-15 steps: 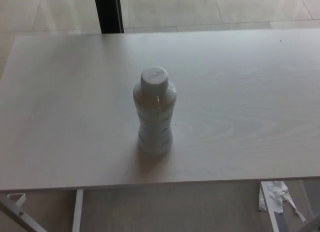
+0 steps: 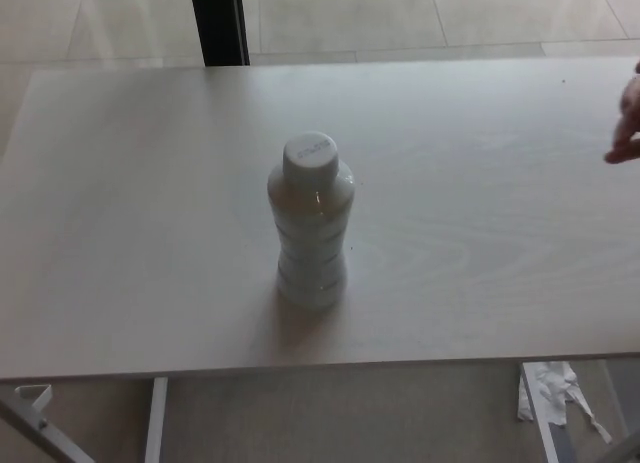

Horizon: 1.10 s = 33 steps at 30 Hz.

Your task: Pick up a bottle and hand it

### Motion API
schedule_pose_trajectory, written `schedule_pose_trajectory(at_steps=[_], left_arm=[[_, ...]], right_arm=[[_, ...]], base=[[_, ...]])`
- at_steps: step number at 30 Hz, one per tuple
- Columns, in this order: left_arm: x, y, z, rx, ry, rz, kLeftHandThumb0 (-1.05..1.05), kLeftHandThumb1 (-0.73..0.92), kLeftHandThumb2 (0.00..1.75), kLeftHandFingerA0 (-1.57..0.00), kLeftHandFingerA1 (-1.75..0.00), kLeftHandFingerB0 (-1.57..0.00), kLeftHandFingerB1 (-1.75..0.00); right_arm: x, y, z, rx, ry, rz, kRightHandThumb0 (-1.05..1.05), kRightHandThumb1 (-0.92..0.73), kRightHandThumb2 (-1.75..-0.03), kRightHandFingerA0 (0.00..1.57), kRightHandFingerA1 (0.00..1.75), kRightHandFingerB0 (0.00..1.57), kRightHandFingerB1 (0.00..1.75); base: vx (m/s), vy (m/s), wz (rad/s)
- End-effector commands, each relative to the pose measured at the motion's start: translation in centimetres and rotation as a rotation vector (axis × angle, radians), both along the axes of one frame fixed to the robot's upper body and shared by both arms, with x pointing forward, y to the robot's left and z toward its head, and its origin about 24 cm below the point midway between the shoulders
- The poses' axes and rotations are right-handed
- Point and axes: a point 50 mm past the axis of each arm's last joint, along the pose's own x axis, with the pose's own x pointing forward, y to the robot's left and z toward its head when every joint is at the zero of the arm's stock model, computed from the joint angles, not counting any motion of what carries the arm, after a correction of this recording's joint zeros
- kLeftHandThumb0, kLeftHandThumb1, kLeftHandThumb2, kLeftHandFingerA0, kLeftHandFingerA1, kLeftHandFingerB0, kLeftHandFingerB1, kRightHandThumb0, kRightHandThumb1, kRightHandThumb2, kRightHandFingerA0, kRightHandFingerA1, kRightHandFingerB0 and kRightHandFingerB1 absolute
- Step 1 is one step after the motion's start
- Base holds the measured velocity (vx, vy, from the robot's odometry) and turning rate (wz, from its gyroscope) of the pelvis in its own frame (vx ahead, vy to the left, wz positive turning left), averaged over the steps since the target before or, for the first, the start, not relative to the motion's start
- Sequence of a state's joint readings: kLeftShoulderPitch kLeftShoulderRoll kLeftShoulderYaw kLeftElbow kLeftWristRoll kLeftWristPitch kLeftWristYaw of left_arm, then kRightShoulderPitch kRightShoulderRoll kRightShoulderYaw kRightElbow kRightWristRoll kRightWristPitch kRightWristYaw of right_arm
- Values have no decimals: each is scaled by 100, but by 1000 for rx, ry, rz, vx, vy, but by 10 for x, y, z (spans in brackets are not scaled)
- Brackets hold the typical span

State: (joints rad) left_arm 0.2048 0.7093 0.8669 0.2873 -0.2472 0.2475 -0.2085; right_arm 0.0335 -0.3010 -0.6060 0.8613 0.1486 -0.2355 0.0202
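A head-camera view looks down on a pale wooden table (image 2: 130, 233) that fills most of the picture; a small bottle (image 2: 311, 223) stands upright near the middle of the tabletop, slightly toward the near edge, with a white screw cap (image 2: 309, 154) on top and a ribbed, waisted body that looks whitish in the washed-out light; nothing touches the bottle, and it casts a soft shadow on the wood around its base; at the far right edge of the picture a person's fingertips (image 2: 628, 123) show above the table, well apart from the bottle; neither of the robot's hands appears anywhere in the view, so their openness and hold cannot be told; beyond the far edge of the table lies a light tiled floor (image 2: 400, 13) with a dark vertical post (image 2: 218, 23) rising at upper left; below the near edge, at lower right, a crumpled white scrap (image 2: 548, 388) lies on the floor.
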Motion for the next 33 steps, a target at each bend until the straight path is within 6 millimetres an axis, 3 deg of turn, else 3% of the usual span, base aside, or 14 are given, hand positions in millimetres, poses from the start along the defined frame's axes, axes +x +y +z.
schedule_pose_trajectory(at_steps=[1, 3, 4, 5, 6, 7, 8, 9, 10, 11, 12, 16, 23, 33], left_arm=[[49, -33, 32, 13, -65, -155, -101, 35, 80, -143, -87, -60, -63], [61, -45, 28, 16, -77, -225, -95, 35, 78, -146, -91, -62, -60], [69, -55, 25, -19, -104, -259, -86, 35, 74, -136, -82, -60, -43], [83, -75, 19, -17, -122, -368, -84, 44, 75, -77, -50, -43, -40], [94, -91, 15, -10, -118, -443, -70, 47, 56, -61, -40, -44, -35], [103, -104, 14, 10, -100, -495, -68, 50, 56, -54, -40, -39, -34], [112, -117, 12, 33, -78, -542, -72, 43, 78, -42, -49, -31, -43], [117, -126, 10, 35, -71, -573, -71, 47, 61, -39, -43, -30, -36], [125, -143, 8, 47, -63, -634, -72, 45, 81, -37, -54, -25, -46], [128, -151, 6, 60, -54, -660, -70, 57, 57, -40, -50, -29, -37], [131, -162, 3, 59, -45, -692, -71, 57, 57, -38, -54, -28, -38], [139, -203, -11, -12, -39, -801, -73, 45, 81, -25, -59, -22, -49], [142, -243, -29, -82, -15, -878, -76, 47, 83, -21, -58, -18, -48], [147, -265, -58, -56, 77, -949, -76, 49, 84, -22, -57, -19, -49]], right_arm=[[4, -15, 18, -43, -90, -35, -105, -45, -116, 157, 175, 38, 109], [4, -15, 18, -46, -89, -38, -105, -44, -116, 157, 175, 38, 109], [4, -15, 18, -52, -89, -43, -105, -44, -117, 157, 175, 37, 109], [4, -17, 18, -45, -84, -46, -105, -44, -117, 157, 175, 36, 108], [3, -17, 18, -44, -81, -45, -105, -44, -117, 157, 175, 36, 109], [3, -17, 18, -47, -87, -44, -105, -44, -117, 157, 175, 35, 108], [3, -17, 18, -58, -79, -35, -105, -44, -117, 157, 175, 33, 107], [3, -17, 18, -65, -72, -31, -105, -44, -118, 157, 175, 33, 107], [4, -17, 17, -67, -70, -32, -105, -44, -118, 157, 175, 34, 108], [5, -17, 17, -64, -72, -32, -105, -44, -117, 157, 175, 36, 110], [5, -17, 17, -57, -74, -32, -105, -44, -117, 157, 175, 38, 111], [7, -16, 18, -49, -85, -29, -105, -44, -118, 157, 175, 38, 110], [9, -16, 16, -41, -89, -31, -105, -44, -116, 157, 175, 41, 112], [10, -16, 17, -42, -109, -23, -105, -44, -116, 157, 175, 40, 111]], base=[[0, 0, 0], [0, 0, 0], [0, 0, 0], [0, 0, 0], [0, 0, 0], [0, 0, 0], [0, 0, 0], [0, 0, 0], [0, 0, 0], [0, 0, 0], [0, 0, 0], [0, 0, 0], [0, 0, 0], [0, 0, 0]])
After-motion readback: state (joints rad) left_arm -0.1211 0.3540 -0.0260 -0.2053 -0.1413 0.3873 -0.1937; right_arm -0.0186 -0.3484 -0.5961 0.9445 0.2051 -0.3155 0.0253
